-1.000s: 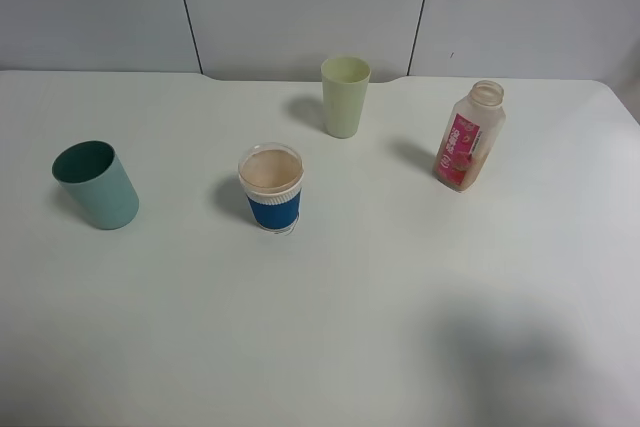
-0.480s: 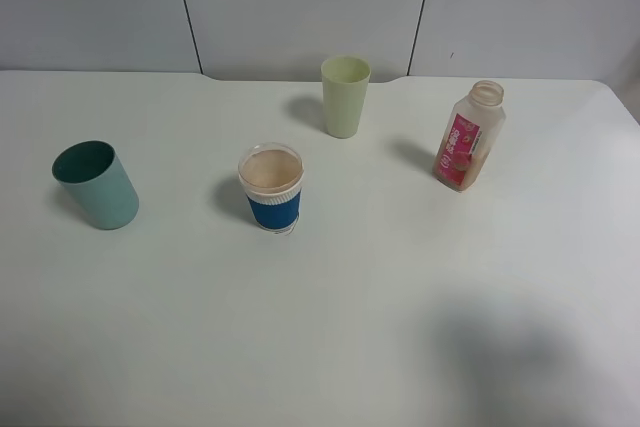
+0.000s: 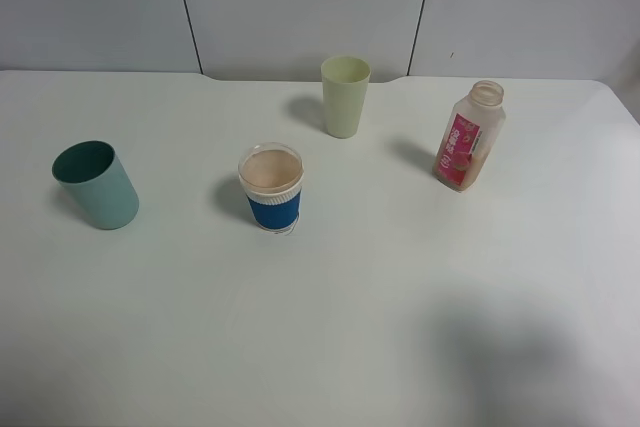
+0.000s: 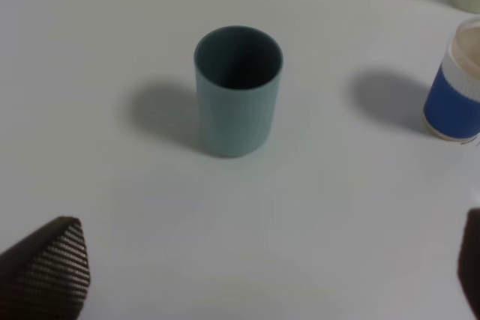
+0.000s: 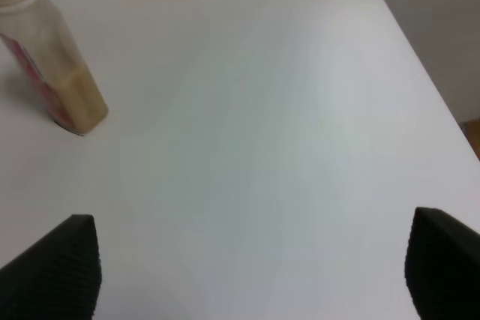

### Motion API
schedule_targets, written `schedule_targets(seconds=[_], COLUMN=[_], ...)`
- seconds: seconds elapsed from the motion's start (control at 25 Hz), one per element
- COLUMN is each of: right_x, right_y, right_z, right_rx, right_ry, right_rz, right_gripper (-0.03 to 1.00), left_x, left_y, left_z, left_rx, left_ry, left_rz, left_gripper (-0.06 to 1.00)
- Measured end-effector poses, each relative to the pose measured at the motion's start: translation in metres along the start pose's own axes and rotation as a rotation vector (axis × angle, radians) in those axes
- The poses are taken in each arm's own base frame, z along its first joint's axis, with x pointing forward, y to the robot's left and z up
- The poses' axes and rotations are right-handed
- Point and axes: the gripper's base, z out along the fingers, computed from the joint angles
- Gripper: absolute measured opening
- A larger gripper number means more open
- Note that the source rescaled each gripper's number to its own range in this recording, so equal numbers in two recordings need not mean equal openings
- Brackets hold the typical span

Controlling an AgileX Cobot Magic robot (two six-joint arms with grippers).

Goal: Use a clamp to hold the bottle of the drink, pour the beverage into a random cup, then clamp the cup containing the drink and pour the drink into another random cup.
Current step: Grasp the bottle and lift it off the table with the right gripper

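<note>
At the left of the high view an empty teal cup (image 3: 96, 187) stands on the white worktop (image 3: 330, 327). The left gripper (image 4: 259, 267) hangs over the worktop with that cup ahead of it, jaws spread wide and holding nothing.

Near the middle stands a clear cup with a blue sleeve (image 3: 271, 190), and it has tan drink in it up close to the rim. Above it in the frame, well apart, is an empty pale green cup (image 3: 345, 97). The pour from the bottle is not yet done, and the bottle is the one to clamp next.

At the right the uncapped bottle (image 3: 469, 137) stands upright with only a little drink left at its bottom. The right gripper (image 5: 247, 267) is well apart from it, jaws open and empty.

The main risk is the full cup: a hard squeeze could buckle its wall and push drink over the rim, a loose grip on the sleeve could let it slip during the tilt, and a fast tilt could overshoot the narrow mouth of the target. The empty cups are light, so a brushing finger could topple them.
</note>
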Motion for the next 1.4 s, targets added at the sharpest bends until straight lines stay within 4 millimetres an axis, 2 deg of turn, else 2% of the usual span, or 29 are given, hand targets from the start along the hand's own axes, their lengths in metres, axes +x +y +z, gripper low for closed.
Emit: schedule_targets(seconds=[0.12,0.2,0.24,0.32,0.44,0.56,0.64,0.68,0.72,0.76,0.8,0.88,0.92,1.04,1.36,1.4], right_x=[-0.011,-0.028,-0.028,-0.043,-0.073,-0.089,-0.093,-0.100,-0.103,-0.103,-0.103,-0.101,-0.095,-0.087,-0.065,-0.065], right_y=[0.001,0.005,0.005,0.009,0.019,0.025,0.027,0.032,0.044,0.049,0.049,0.055,0.065,0.071,0.081,0.081], right_z=[-0.001,0.004,0.004,0.012,0.040,0.059,0.064,0.079,0.107,0.119,0.119,0.133,0.160,0.184,0.231,0.231], right_rx=[-0.008,-0.017,-0.017,-0.021,-0.028,-0.034,-0.037,-0.046,-0.082,-0.098,-0.098,-0.112,-0.126,-0.130,-0.134,-0.134], right_ry=[-0.029,-0.041,-0.041,-0.024,0.040,0.074,0.077,0.113,0.175,0.198,0.198,0.231,0.301,0.359,0.457,0.457], right_rz=[-0.008,-0.023,-0.023,-0.038,-0.073,-0.101,-0.109,-0.130,-0.179,-0.196,-0.196,-0.214,-0.239,-0.260,-0.344,-0.344], right_gripper=[0.68,0.68,0.68,0.68,0.68,0.68,0.68,0.68,0.68,0.68,0.68,0.68,0.68,0.68,0.68,0.68], left_x=[0.000,0.000,0.000,0.000,0.000,0.000,0.000,0.000,0.000,0.000,0.000,0.000,0.000,0.000,0.000,0.000], left_y=[0.000,0.000,0.000,0.000,0.000,0.000,0.000,0.000,0.000,0.000,0.000,0.000,0.000,0.000,0.000,0.000], left_z=[0.000,0.000,0.000,0.000,0.000,0.000,0.000,0.000,0.000,0.000,0.000,0.000,0.000,0.000,0.000,0.000], left_rx=[0.000,0.000,0.000,0.000,0.000,0.000,0.000,0.000,0.000,0.000,0.000,0.000,0.000,0.000,0.000,0.000], left_ry=[0.000,0.000,0.000,0.000,0.000,0.000,0.000,0.000,0.000,0.000,0.000,0.000,0.000,0.000,0.000,0.000], left_rz=[0.000,0.000,0.000,0.000,0.000,0.000,0.000,0.000,0.000,0.000,0.000,0.000,0.000,0.000,0.000,0.000], left_gripper=[1.00,1.00,1.00,1.00,1.00,1.00,1.00,1.00,1.00,1.00,1.00,1.00,1.00,1.00,1.00,1.00])
